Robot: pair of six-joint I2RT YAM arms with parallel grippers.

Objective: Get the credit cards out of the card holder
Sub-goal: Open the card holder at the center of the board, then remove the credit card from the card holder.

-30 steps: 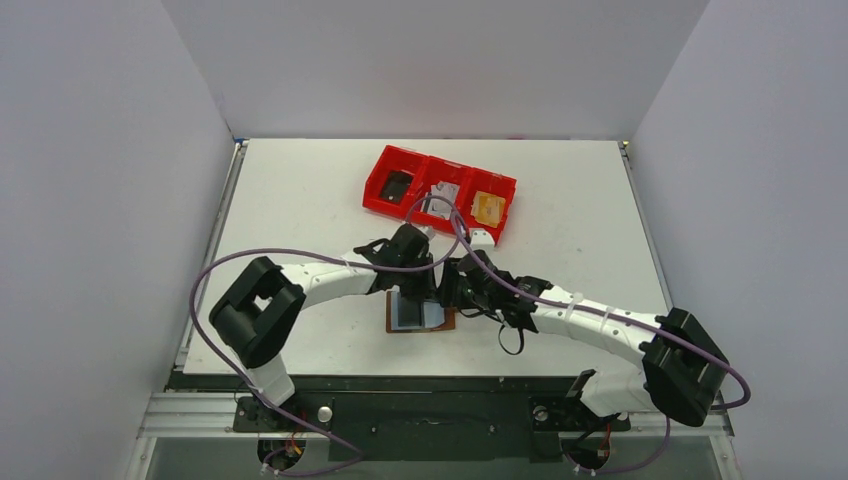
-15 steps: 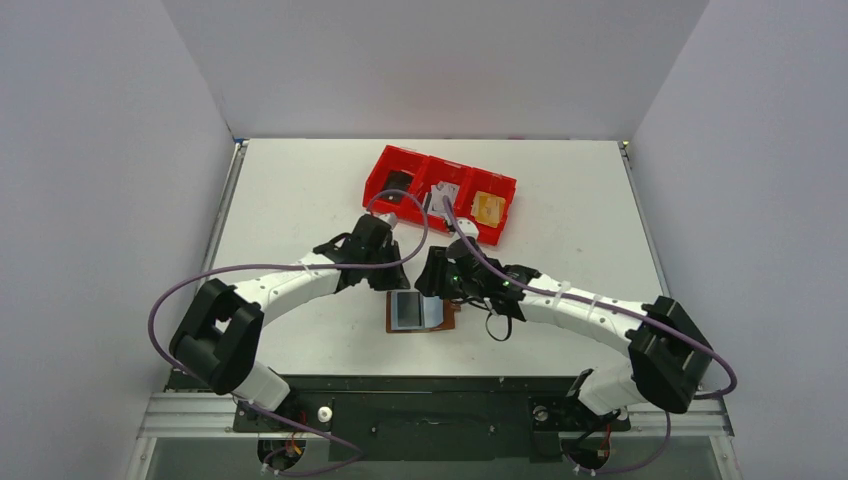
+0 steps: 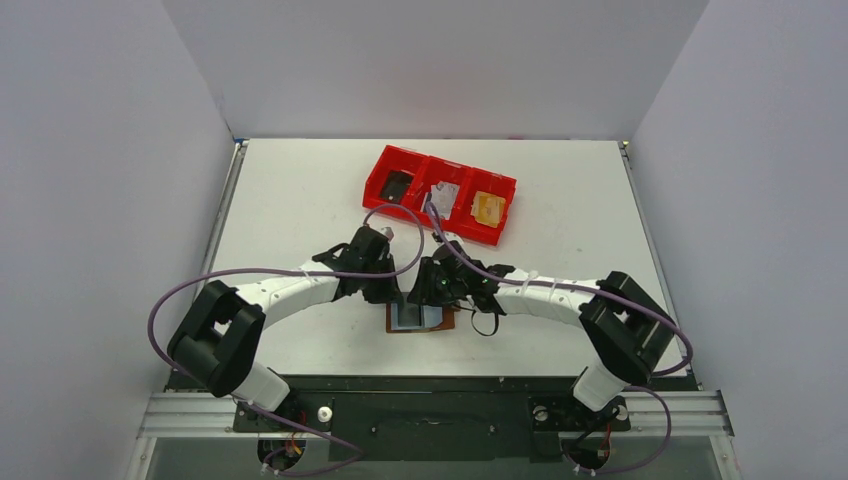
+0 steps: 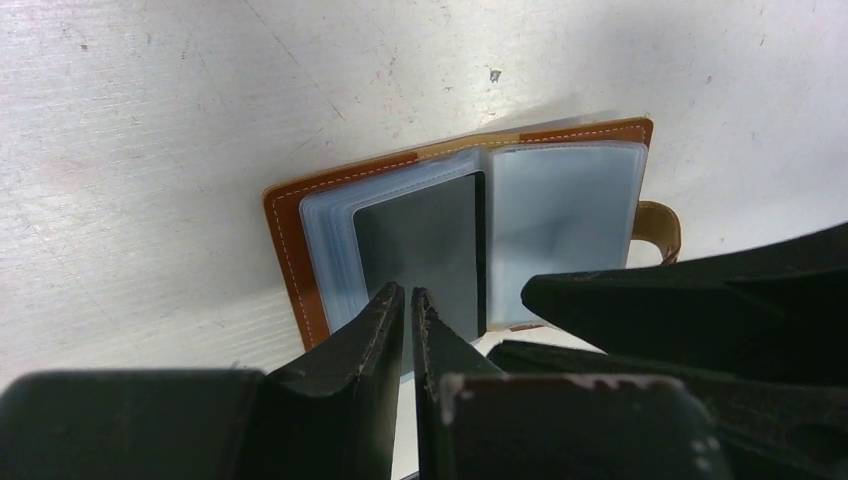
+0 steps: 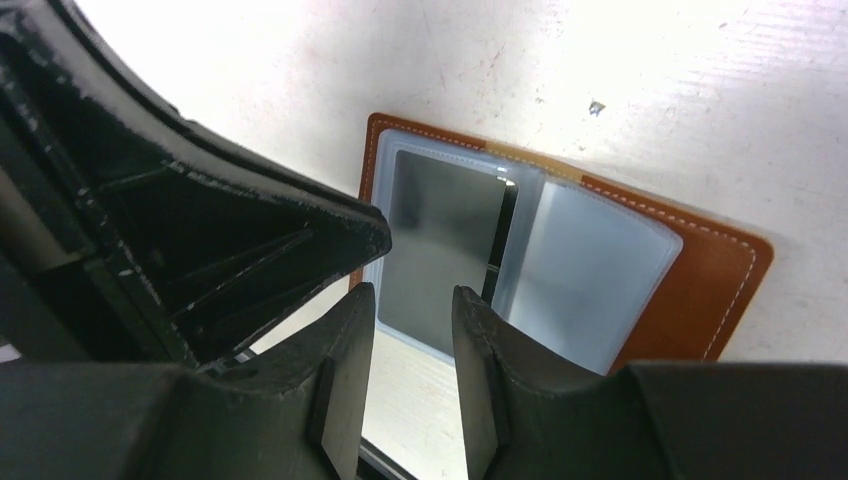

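Observation:
The card holder (image 3: 420, 322) lies open on the table, brown leather (image 4: 290, 250) around clear plastic sleeves (image 5: 585, 265). A dark card (image 4: 420, 250) (image 5: 440, 245) sits in one sleeve; its true colour does not show. My left gripper (image 3: 392, 292) (image 4: 408, 292) is shut, with nothing between its tips, which hang over that sleeve's edge. Close beside it, my right gripper (image 3: 425, 293) (image 5: 412, 292) is open by a narrow gap over the same sleeve, holding nothing. Each wrist view also shows the other gripper's dark fingers (image 4: 700, 300) (image 5: 200, 230).
A red three-compartment tray (image 3: 450, 164) stands behind the arms, with a tan-gold flat thing (image 3: 488, 208) in its right compartment and a greyish one (image 3: 446, 195) in the middle. The holder's snap strap (image 4: 658, 230) sticks out at one side.
The left gripper pulled away from the holder, then came back to its far edge. The right gripper moved left onto the holder and its jaws narrowed. The holder has not moved.

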